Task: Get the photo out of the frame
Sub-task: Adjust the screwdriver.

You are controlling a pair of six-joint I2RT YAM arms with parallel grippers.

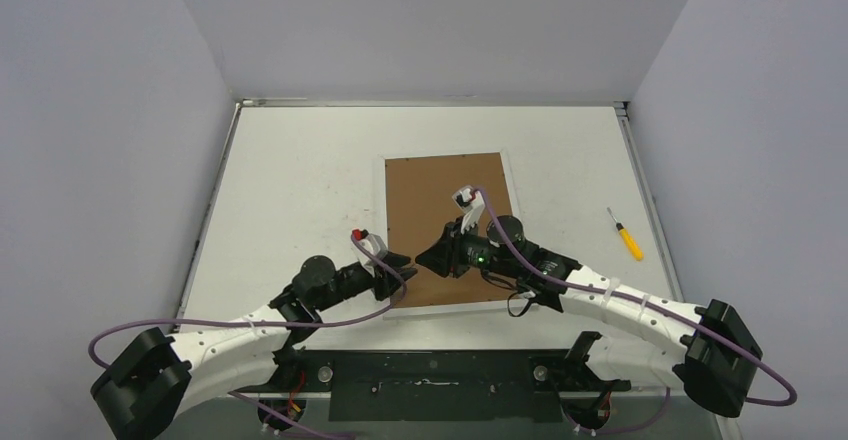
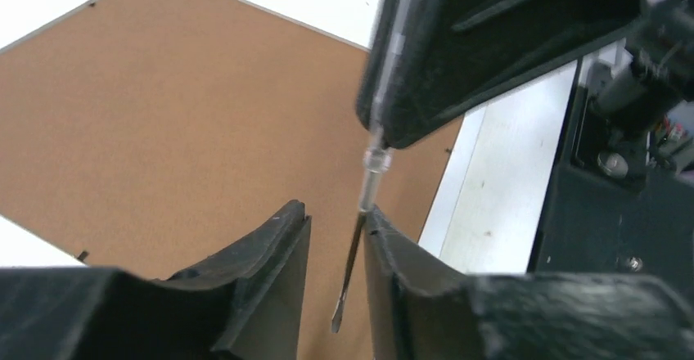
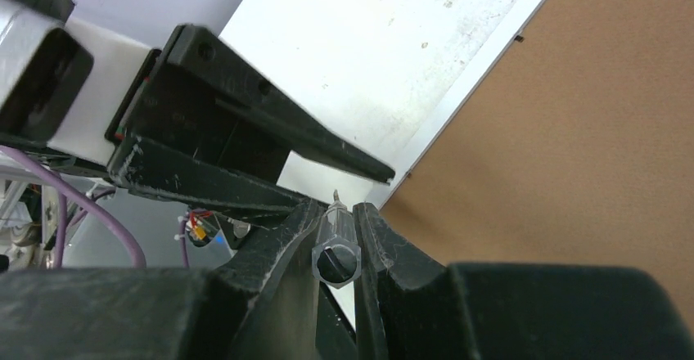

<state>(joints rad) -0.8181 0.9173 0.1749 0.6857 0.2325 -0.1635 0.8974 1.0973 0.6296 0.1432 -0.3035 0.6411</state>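
- The large white-bordered picture frame (image 1: 430,190), brown fibreboard back up, lies face down on the bench (image 1: 300,180); the photo is hidden beneath.
- Right end effector (image 3: 335,213) clamps a clear-handled flat screwdriver (image 3: 335,254), probably for prying tabs.
- Left end effector (image 2: 337,229) is narrowly parted around the blade, not gripping it.

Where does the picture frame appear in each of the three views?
Top external: the frame lies brown back up, mid-table.
Left wrist: its back fills left and centre.
Right wrist: its back fills the right side.
Shared landmark: the clear screwdriver in the right gripper, in both wrist views.
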